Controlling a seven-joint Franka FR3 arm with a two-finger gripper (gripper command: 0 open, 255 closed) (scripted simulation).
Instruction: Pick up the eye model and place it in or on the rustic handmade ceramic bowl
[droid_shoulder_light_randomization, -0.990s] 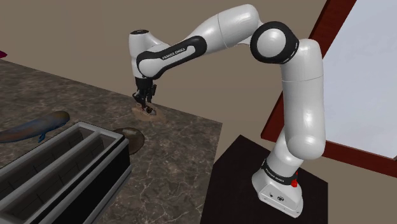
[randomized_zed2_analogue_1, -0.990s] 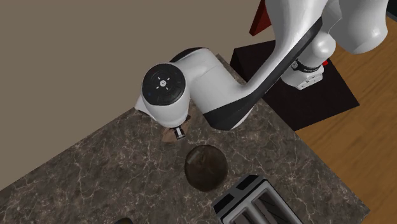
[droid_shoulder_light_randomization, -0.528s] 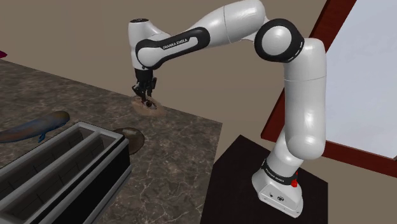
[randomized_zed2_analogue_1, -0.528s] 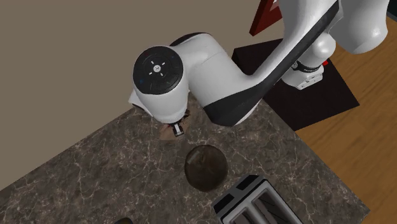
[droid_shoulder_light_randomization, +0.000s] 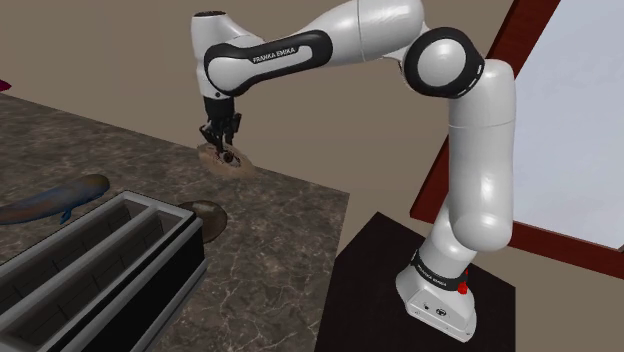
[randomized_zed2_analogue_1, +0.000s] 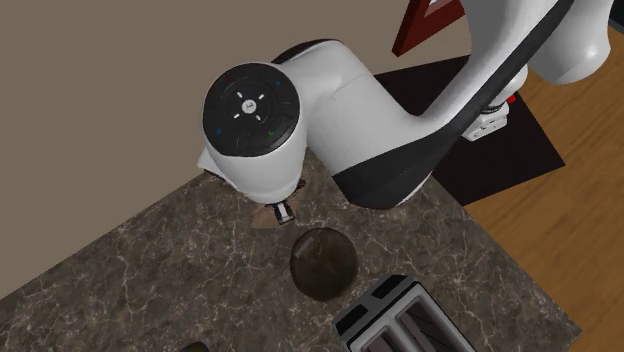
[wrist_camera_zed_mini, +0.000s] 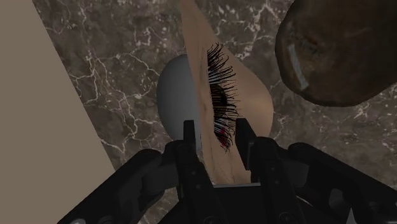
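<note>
Pincer (droid_shoulder_light_randomization: 221, 146) risen higher, eye model (droid_shoulder_light_randomization: 226, 159) lifted off the counter (droid_shoulder_light_randomization: 290, 215) with it

white arm (droid_shoulder_light_randomization: 482, 180), dark joints (droid_shoulder_light_randomization: 447, 62), all-black gripper (wrist_camera_zed_mini: 218, 132)

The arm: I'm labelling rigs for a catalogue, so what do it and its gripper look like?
The arm has rounded white links with dark joints. One black band carries white FRANKA EMIKA lettering. A small red part sits near its foot. The gripper is all black, with two fingers.
</note>
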